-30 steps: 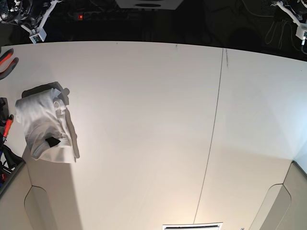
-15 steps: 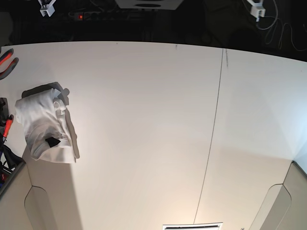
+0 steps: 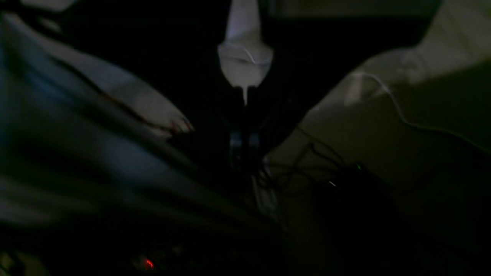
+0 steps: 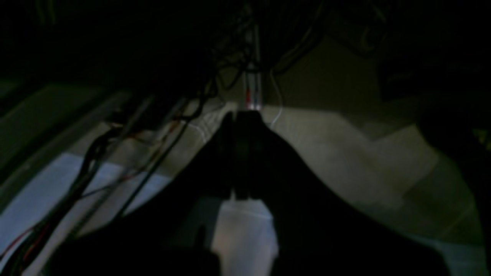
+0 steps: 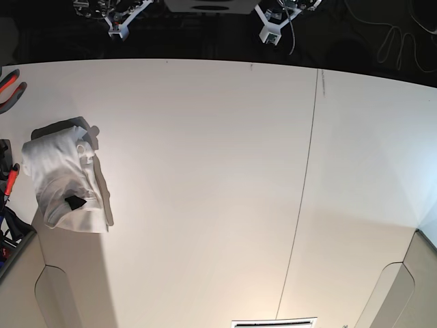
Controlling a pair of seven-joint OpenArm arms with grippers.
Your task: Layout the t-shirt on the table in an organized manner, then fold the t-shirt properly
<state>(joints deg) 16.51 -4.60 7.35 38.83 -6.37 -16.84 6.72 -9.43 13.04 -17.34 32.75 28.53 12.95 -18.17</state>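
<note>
While both arms sit up past the far edge, I count one t-shirt [image 5: 65,181], folded in a packet at the left end of the table [image 5: 218,178], one black tag [image 5: 74,201] showing on it. One dark seam [image 5: 304,191] crosses the top. Two grippers: left gripper [image 3: 245,145] and right gripper [image 4: 241,153] both have jaws pressed together, holding nothing. Wrist views are super dark, mostly cables.

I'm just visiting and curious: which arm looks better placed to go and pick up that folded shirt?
Probably the right arm. The t-shirt lies folded at the table's edge on its side, and the right gripper sits nearer it than the left gripper.
</note>
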